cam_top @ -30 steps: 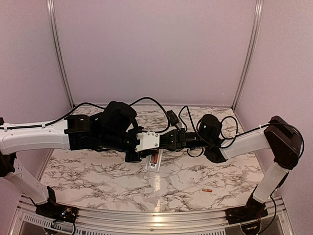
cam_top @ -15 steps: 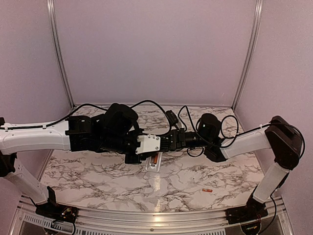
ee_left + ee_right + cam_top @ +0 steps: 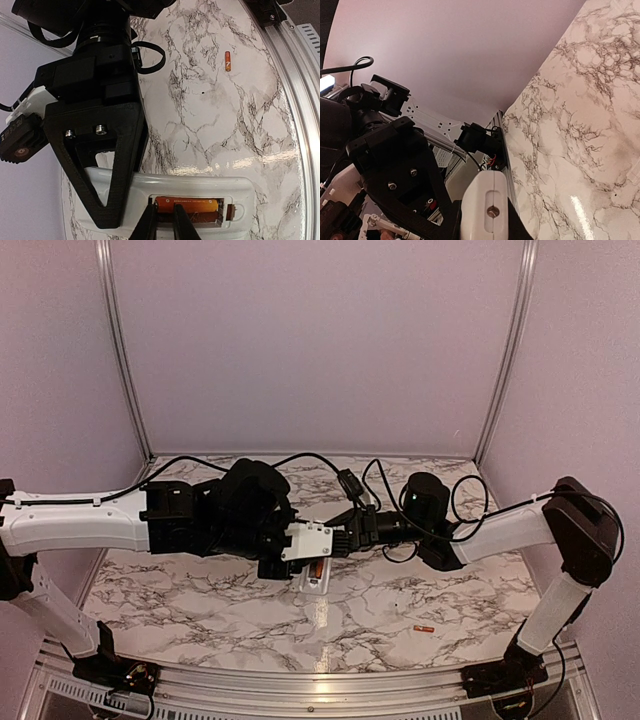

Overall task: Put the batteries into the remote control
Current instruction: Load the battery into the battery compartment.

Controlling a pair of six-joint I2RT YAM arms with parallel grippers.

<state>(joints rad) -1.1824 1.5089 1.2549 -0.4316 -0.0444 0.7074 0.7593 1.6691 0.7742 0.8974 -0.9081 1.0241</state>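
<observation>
**Both grippers meet at the remote control; one battery is in, one lies outside**

Top view. The two arms reach toward each other over the middle of the marble surface [image 3: 200, 590]. The left gripper [image 3: 292, 562] and the right gripper [image 3: 338, 542] are very near one another, at the remote control [image 3: 312, 580]. The remote is held up above the surface by the right gripper, with its back upward. An orange-red seated battery [image 3: 316, 567] shows in its recess. The loose battery [image 3: 422, 628] lies on the surface well apart, toward the base of the right arm. A white block [image 3: 305, 539] on the left arm covers the place where the grippers meet, so the jaws cannot be judged from here.

Left wrist view. The left jaws are parted only narrowly. Their tips stand at one end of the seated battery, at the rim of the recess. Between them the orange end of the seated battery shows; whether they grasp anything, I cannot tell. The right gripper appears as a black triangular frame, and its point comes down over the remote's end beside the recess. Its jaws hold the remote.

Right wrist view. The black frame of the left gripper and the white end of the remote stand close in front, with the marble surface at the right. The right jaws are dark and cut off by the bottom edge, with the remote held between them.
</observation>
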